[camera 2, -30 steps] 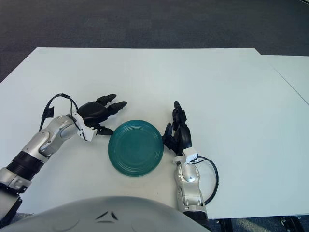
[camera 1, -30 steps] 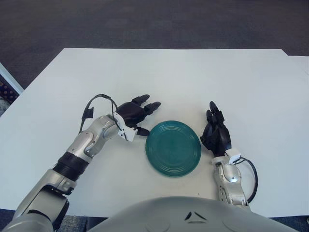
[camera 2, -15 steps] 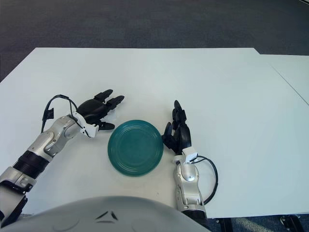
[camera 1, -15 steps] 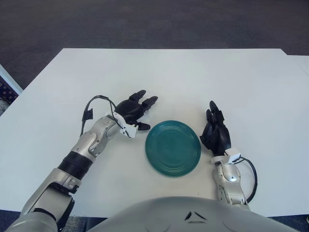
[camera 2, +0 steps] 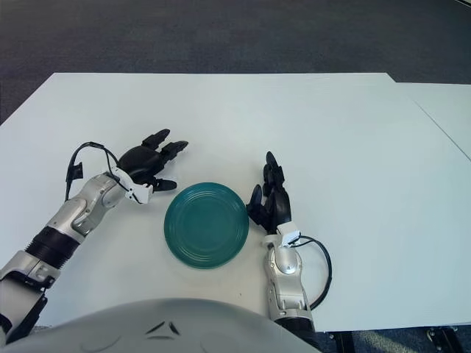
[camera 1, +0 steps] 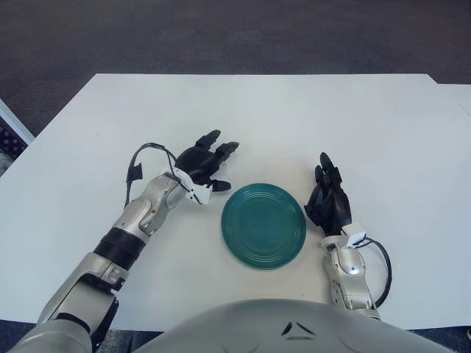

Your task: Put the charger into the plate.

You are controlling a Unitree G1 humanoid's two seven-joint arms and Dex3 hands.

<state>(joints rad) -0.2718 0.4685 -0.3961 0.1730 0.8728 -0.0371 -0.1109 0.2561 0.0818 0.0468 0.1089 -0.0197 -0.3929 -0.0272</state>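
1. Though the task names a charger, none shows anywhere on the white desk point(camera 1: 243, 110); where it is, cannot tell.
2. Green plate point(camera 1: 264, 225) sits near centre, empty, between both hands for easy reach.
3. Left hand point(camera 1: 200, 163) hovers just left-far of plate, fingers point(camera 1: 227, 149) spread, holding nothing.
4. Right hand point(camera 1: 328, 202) parked right of plate, fingers extended, empty.

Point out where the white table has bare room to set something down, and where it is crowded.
Bare room: the whole far stretch of the white table beyond both hands, its right side past the right hand, and its left side outside the left arm. Crowded: the near middle, where the round green plate sits between the open left hand and the right hand.
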